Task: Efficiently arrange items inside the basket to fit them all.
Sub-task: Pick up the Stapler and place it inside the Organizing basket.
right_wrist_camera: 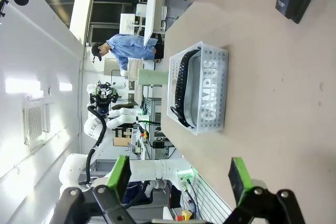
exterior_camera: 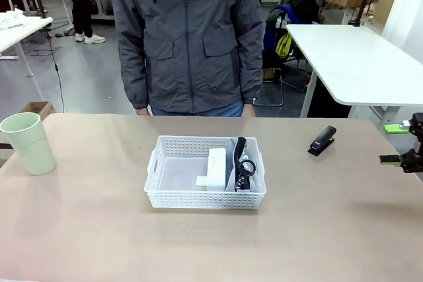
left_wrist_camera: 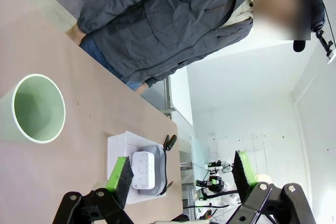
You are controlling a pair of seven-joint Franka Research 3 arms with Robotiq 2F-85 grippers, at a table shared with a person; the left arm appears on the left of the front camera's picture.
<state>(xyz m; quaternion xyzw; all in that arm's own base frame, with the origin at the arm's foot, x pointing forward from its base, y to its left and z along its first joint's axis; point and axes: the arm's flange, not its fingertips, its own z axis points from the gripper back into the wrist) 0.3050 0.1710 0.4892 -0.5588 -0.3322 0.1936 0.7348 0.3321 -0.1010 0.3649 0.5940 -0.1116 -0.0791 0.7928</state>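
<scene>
Right gripper hangs at the table's right edge, jaws apart, nothing between them. Left gripper is likewise spread and empty, looking down the table's left side. The stapler lies just left of the right gripper, well apart from the basket, so it is judged the next pick. It should be gripped across its narrow body and laid flat in the basket's bare left half, leaving room for the cup, which stands upright at the far left. The basket sits mid-table: white, shallow, lattice-walled. Inside, the pouch stands on edge along the right wall, and the box is just beside it.
</scene>
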